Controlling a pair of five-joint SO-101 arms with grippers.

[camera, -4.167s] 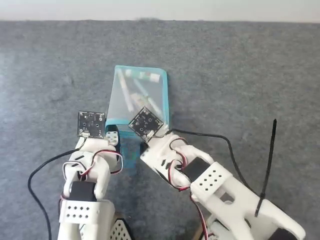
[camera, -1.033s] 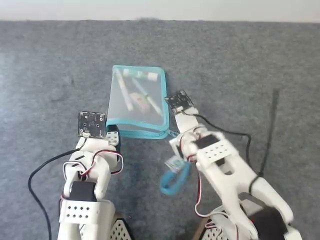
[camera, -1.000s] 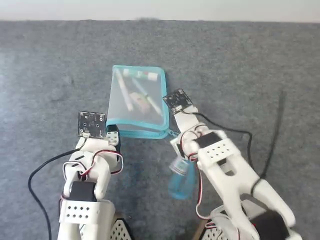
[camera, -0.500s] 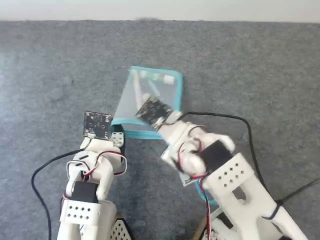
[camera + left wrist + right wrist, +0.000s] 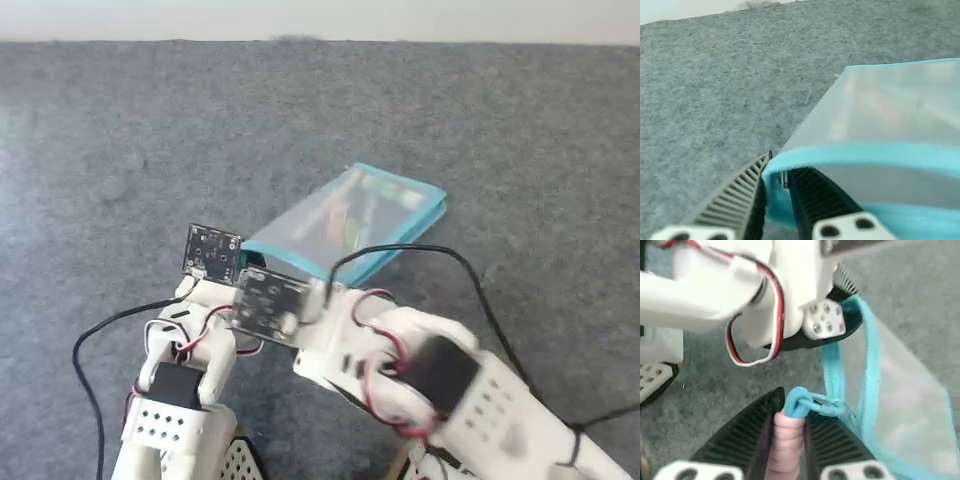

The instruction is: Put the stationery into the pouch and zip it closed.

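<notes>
1. At 6 o'clock in the high view, two white robot arms are standing side by side at the near edge of a grey felt-covered desk (image 5: 110, 130). The left arm (image 5: 180, 385) is sitting at about 7 o'clock and the right arm (image 5: 440, 385) at about 5 o'clock. A black cable (image 5: 470, 280) is arching over the right one.
2. The right gripper (image 5: 790, 412) is pressing its ridged black jaws together on a pink cylindrical zipper pull (image 5: 787, 445), which is poking out between them.
3. A turquoise cord loop (image 5: 799, 401) is tying that zipper pull to the small metal slider (image 5: 834, 406) on the turquoise zip band.
4. Just beside it, the left gripper (image 5: 776, 172) is pinching the near turquoise edge of a translucent plastic pouch with turquoise fabric edging (image 5: 890, 110), its jaws closed on the fabric.
5. The pouch is stretching away from both grippers toward 2 o'clock in the high view. Its near end is being held up, so it is lying tilted.
6. The stationery (image 5: 355, 215) is showing through the clear wall as blurred green and red shapes, too smeared to tell the pieces apart.
7. How far the zip is closed cannot be told.
8. Beyond the pouch, the grey desk is running on to 12 o'clock, where it is meeting a pale wall strip (image 5: 320, 20).
</notes>
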